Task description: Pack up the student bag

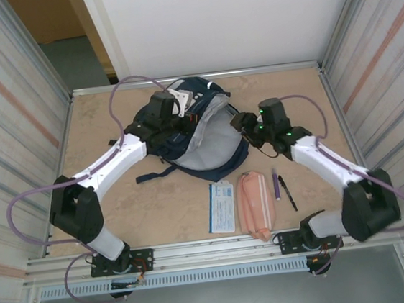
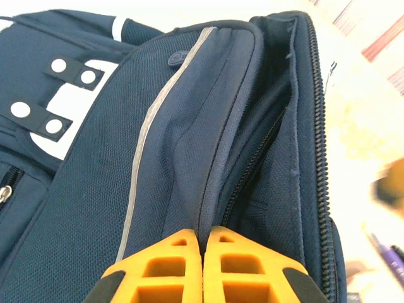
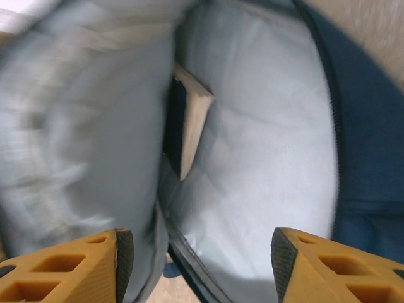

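Top external: navy student bag [image 1: 214, 166] with white patches sits at 12 o'clock on the tabletop [image 1: 121, 203], its mouth gaping toward 3 o'clock and grey lining showing. Left fingers [image 2: 180, 265] pinch its flap edge tight; right fingers [image 3: 82, 265] spread wide over the lining. Bare tabletop at 9 and 3 o'clock; booklet [image 1: 222, 206], pink pouch [image 1: 255, 205], pens [image 1: 286, 192] crowd 6.

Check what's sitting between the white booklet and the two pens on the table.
The pink pouch lies between the booklet and the purple pen and black pen; the top view shows it.
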`<state>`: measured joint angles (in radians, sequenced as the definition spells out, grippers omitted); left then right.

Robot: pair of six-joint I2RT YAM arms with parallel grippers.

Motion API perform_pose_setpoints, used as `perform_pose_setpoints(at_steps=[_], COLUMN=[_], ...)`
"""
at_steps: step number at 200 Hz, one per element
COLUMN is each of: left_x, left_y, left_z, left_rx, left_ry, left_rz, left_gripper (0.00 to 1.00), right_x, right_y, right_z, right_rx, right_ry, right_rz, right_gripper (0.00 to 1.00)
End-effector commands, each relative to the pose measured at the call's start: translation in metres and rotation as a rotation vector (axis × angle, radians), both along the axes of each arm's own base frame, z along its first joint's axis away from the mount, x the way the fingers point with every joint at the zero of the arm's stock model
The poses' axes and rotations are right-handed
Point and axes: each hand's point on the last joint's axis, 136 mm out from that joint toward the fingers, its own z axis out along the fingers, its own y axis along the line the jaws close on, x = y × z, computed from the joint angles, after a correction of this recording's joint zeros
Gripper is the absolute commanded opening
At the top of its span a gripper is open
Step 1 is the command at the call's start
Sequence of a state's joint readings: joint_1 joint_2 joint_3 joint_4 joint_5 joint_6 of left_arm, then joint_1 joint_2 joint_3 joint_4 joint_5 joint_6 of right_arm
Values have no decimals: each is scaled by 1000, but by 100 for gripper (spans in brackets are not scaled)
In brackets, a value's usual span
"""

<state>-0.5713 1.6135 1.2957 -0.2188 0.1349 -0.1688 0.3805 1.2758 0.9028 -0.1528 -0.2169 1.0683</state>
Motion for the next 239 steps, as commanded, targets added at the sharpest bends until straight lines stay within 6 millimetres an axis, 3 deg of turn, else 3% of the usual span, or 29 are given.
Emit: perform_pose_setpoints(at_steps=[1, 19, 33, 48, 72, 93, 117, 135, 154, 188, 223, 228, 239], left_x=[6, 0, -9, -16, -16, -17, -19, -23, -23, -11, 13, 15, 16], left_y=[-4, -13, -20, -16, 18, 61, 121, 159, 169, 165, 162, 160, 159], left_z=[-9, -14, -17, -21, -28, -39, -66, -92, -115, -149, -167, -169, -173], left_rx=[71, 91, 78, 63, 108, 172, 120, 72, 39, -14, -66, -71, -74], left_ry=[-59, -78, -70, -30, -11, 4, 147, 245, 305, 405, 416, 419, 438], left_rz=[-59, -100, -143, -125, 39, 215, 432, 573, 593, 586, 585, 578, 561], left_gripper=[0, 0, 26, 36, 30, 34, 44, 46, 48, 55, 54, 48, 23], right_x=[-28, -39, -44, -47, -47, -46, -44, -41, -33, -31, -33, -34, -34], right_y=[-28, -37, -38, -34, -18, 5, 40, 52, 50, 54, 57, 57, 56], right_z=[-6, -3, -5, -5, 1, 4, -2, -13, -32, -58, -66, -67, -73], right_rx=[-228, -336, -397, -436, -499, -532, -478, -509, -566, -574, -548, -547, -549], right_ry=[-20, -40, -38, -38, -73, -110, -122, -101, -44, 25, 41, 42, 49], right_rz=[81, 143, 199, 259, 343, 410, 515, 539, 522, 537, 539, 538, 539], right_gripper=[63, 63, 63, 63, 62, 63, 63, 64, 64, 64, 64, 64, 64])
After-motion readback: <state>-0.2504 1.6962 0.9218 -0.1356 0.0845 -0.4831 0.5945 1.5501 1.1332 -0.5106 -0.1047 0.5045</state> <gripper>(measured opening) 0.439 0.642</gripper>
